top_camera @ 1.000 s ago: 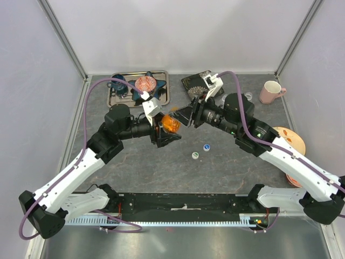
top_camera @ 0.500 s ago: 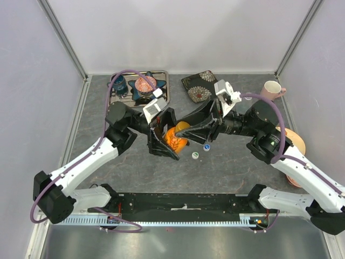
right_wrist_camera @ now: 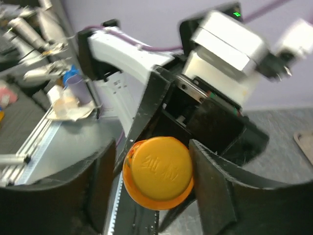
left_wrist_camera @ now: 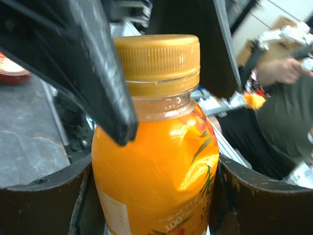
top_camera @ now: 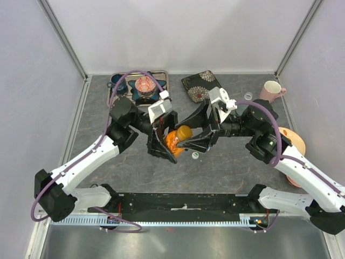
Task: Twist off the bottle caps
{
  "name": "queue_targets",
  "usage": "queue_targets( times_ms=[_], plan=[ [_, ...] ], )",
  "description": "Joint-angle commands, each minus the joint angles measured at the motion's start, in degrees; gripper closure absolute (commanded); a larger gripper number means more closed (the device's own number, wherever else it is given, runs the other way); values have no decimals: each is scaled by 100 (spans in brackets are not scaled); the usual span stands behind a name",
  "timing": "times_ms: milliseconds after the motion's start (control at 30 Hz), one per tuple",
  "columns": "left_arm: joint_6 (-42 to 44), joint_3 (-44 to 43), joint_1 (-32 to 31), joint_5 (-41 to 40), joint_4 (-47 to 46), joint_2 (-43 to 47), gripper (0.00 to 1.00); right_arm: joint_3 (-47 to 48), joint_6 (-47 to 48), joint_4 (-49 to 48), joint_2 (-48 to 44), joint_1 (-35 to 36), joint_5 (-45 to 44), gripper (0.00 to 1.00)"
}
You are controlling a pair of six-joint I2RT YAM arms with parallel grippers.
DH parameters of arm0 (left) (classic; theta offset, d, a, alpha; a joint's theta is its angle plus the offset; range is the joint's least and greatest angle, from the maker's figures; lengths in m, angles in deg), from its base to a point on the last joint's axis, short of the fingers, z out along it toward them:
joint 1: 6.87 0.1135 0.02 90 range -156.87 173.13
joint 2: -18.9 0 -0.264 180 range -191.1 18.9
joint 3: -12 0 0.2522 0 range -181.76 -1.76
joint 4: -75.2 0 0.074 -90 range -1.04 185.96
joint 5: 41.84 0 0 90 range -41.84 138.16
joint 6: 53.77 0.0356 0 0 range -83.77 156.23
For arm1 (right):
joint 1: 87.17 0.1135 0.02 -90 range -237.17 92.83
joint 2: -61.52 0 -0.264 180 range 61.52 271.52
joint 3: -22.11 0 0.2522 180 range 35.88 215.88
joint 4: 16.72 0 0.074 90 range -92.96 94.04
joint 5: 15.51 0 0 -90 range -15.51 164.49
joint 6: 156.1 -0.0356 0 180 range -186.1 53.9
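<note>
An orange juice bottle with an orange cap is held tilted above the table. My left gripper is shut on its body; in the left wrist view the bottle fills the space between my fingers, with the cap on top. My right gripper is open and straddles the cap. In the right wrist view the cap faces the camera; one finger touches its edge, and the other stands a little off.
A loose green cap lies on the table under the right gripper. A metal tray with dishes stands at the back left. A patterned dark plate, a pink mug and an orange plate are at the back and right.
My left gripper carried the bottle forward and tilted its cap toward the right arm. My right gripper moved with the bottle and opened its fingers around the cap. The blue loose cap is now hidden.
</note>
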Motion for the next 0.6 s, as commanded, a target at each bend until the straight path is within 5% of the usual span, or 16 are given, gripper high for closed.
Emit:
queue_targets(
  times_ms=[0, 133, 333, 467, 567],
  plan=[
    [2942, -691, 70, -1400, 3236, 372, 60, 290, -257, 797, -279, 61, -2153, 26],
    [3597, -726, 61, -2262, 4064, 478, 60, 607, -335, 1017, -367, 61, -2905, 2],
    [4115, -604, 0, -3650, 4398, 706, 58, 985, -738, 1237, -350, 61, -4379, 2],
    [4388, -428, -71, -5307, 4399, 970, 58, 942, -1301, 1412, -394, 61, -5733, 6],
    [4572, -296, -193, -6319, 4390, 1128, 56, 1029, -1583, 1737, -175, 61, -5974, 8]
  ],
)
